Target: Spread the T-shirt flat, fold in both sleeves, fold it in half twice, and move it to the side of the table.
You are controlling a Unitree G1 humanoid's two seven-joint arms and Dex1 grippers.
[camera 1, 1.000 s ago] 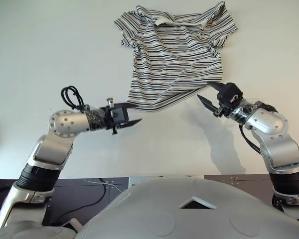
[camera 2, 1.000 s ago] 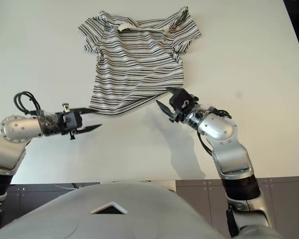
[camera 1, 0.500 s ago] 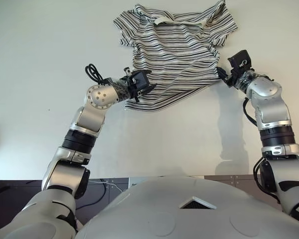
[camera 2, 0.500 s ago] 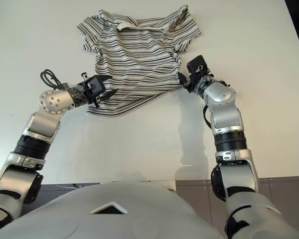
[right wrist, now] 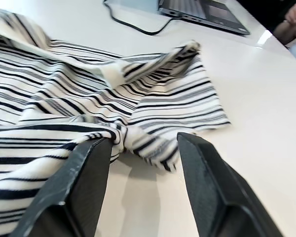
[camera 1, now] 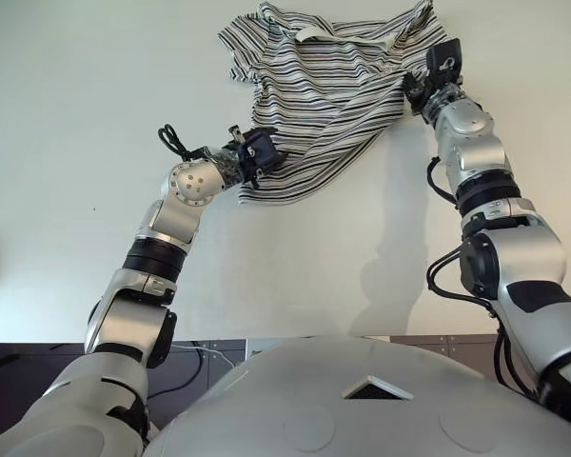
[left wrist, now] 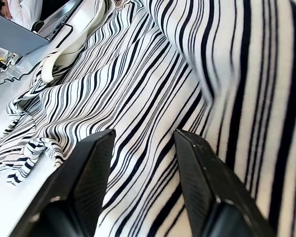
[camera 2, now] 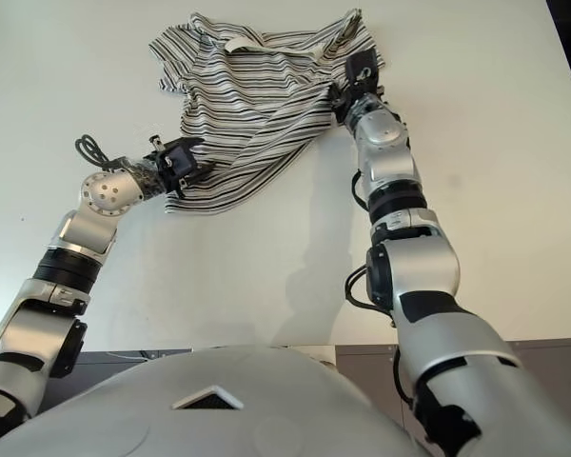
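Judging the T-shirt (camera 1: 324, 86) soft, light and limp, likely bunching and dragging rather than holding any shape. Favouring a pinch at the edges, at hem corners, side seams or sleeve ends, over a grab at the middle.

Lying rumpled on the table (camera 1: 95, 95), not yet spread flat.

Holding the left gripper (camera 1: 260, 157) spread, pinching nothing, close over striped cloth near a hem corner, the fabric running beneath and ahead of the fingertips.

Holding the right gripper (camera 1: 414, 92) spread too, straddling a crumpled fold at the shirt's side edge by a sleeve, with cloth between and beyond the fingers.
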